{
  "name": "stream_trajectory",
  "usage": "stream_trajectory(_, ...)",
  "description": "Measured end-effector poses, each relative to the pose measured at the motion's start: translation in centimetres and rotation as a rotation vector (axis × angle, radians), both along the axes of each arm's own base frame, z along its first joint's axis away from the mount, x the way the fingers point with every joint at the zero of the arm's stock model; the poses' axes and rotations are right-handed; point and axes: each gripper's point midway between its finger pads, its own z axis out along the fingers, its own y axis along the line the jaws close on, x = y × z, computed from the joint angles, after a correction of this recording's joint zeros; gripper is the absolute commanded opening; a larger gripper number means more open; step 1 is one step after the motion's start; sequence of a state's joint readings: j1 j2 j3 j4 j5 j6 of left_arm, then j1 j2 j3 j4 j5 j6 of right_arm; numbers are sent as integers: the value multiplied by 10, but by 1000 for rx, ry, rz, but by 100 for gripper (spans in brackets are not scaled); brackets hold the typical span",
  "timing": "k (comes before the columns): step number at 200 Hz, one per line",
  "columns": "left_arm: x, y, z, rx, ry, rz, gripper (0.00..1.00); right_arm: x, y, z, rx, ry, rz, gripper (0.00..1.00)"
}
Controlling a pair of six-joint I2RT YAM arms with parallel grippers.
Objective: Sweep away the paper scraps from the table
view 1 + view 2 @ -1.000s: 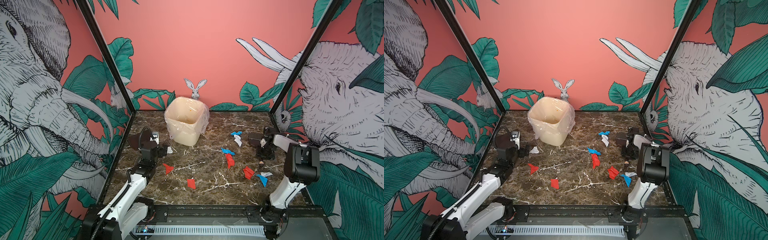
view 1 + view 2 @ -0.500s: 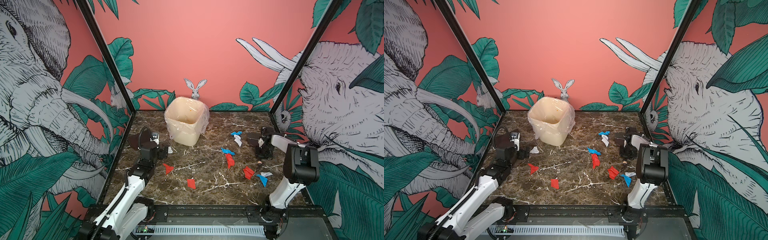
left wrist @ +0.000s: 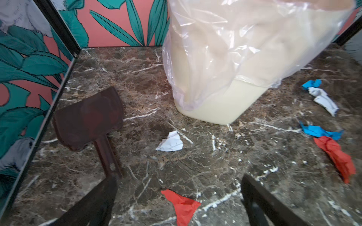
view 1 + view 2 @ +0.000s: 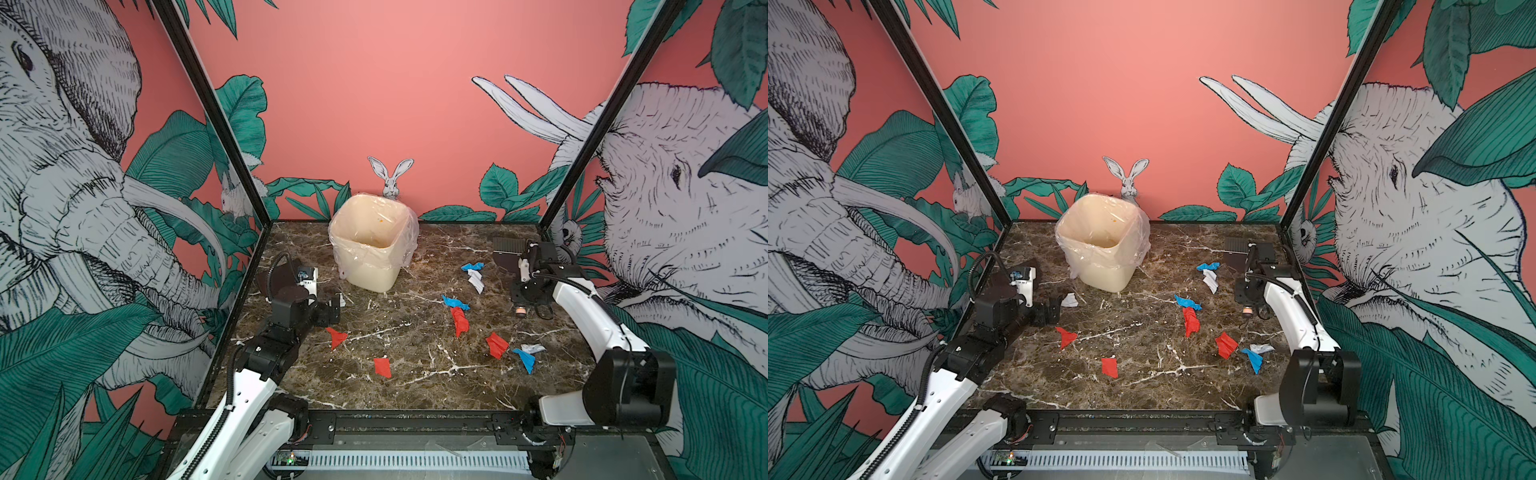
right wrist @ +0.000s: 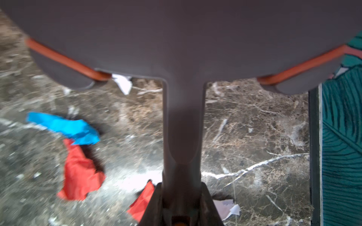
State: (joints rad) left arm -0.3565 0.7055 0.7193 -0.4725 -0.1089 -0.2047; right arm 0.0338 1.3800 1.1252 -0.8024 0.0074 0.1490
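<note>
Marble-patterned brown desk (image 4: 436,395) with white veins, boxed in by coral walls (image 4: 374,83) printed with elephants and leaves. Red, blue and white paper scraps (image 4: 459,320) lie scattered from its centre toward 4 o'clock, one white piece at 9 o'clock near the left fingers (image 3: 94,207), which we see spread wide, holding nothing. A lined cream bin (image 4: 374,257) stands at 12 o'clock. At 2 o'clock the right fingers (image 5: 154,213) clamp the handle of a dark scoop (image 5: 176,39); its blurred underside blocks the top of that wrist view. A brown dustpan lies near 9 o'clock.
</note>
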Motion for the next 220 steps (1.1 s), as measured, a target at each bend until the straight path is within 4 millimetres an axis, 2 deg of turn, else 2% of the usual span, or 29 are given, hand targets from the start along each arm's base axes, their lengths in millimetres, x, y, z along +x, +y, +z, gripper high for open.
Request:
stream_trajectory(24, -6, -19, 7, -84, 16, -52, 100, -11, 29, 20, 17, -49, 88, 0)
stream_trajectory(43, -12, -43, 19, -127, 16, -124, 100, -22, 58, 35, 36, -84, 171, 0)
stream_trajectory(69, -21, -93, 47, -146, 1, -272, 100, -39, 99, 57, 70, -134, 284, 0)
stream_trajectory(83, -24, -128, 61, -155, -11, -359, 100, -47, 120, 70, 88, -165, 337, 0)
stream_trajectory(109, -17, -168, 72, -210, -19, -410, 100, -55, 155, 98, 120, -227, 418, 0)
stream_trajectory(139, -1, -194, 74, -305, -11, -408, 100, -57, 184, 129, 169, -298, 468, 0)
stream_trajectory(166, 5, -209, 85, -385, -31, -423, 100, -58, 200, 140, 201, -326, 491, 0)
stream_trajectory(220, 8, -227, 146, -560, -152, -483, 99, -63, 224, 136, 245, -311, 539, 0)
